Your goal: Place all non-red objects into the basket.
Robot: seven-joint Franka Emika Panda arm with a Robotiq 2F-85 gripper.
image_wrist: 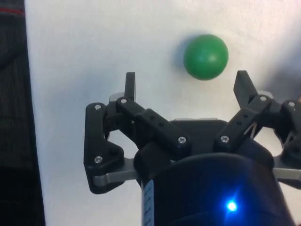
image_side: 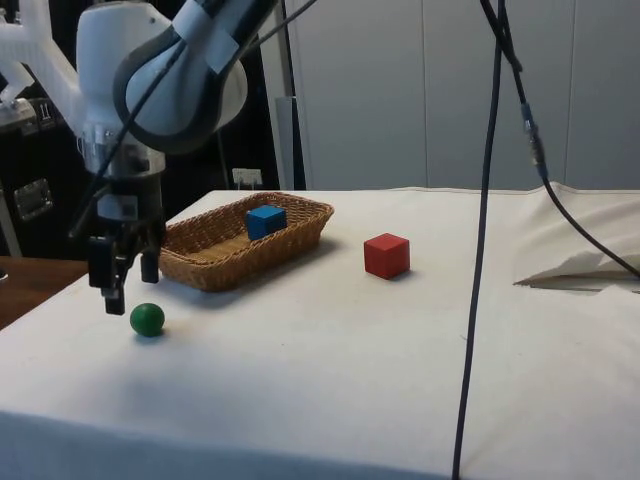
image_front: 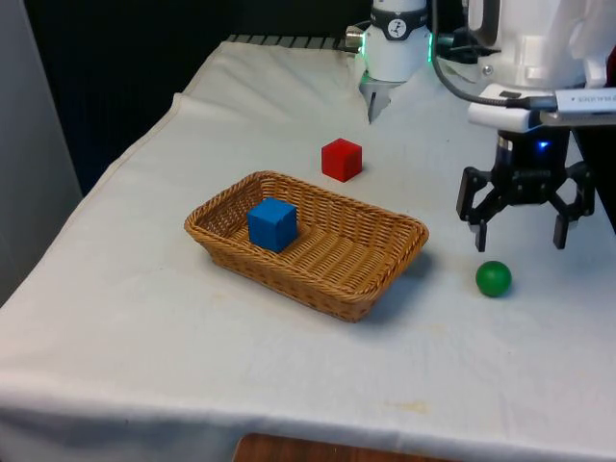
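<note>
The ball was plain green, 1 cube blue and the other cube red; the basket was tan woven wicker, the cloth on the bench white, the pincer black

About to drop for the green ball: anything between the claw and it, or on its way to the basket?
Nothing visible. The open claw hangs above the green ball; bare cloth lies between the ball and the basket.
</note>
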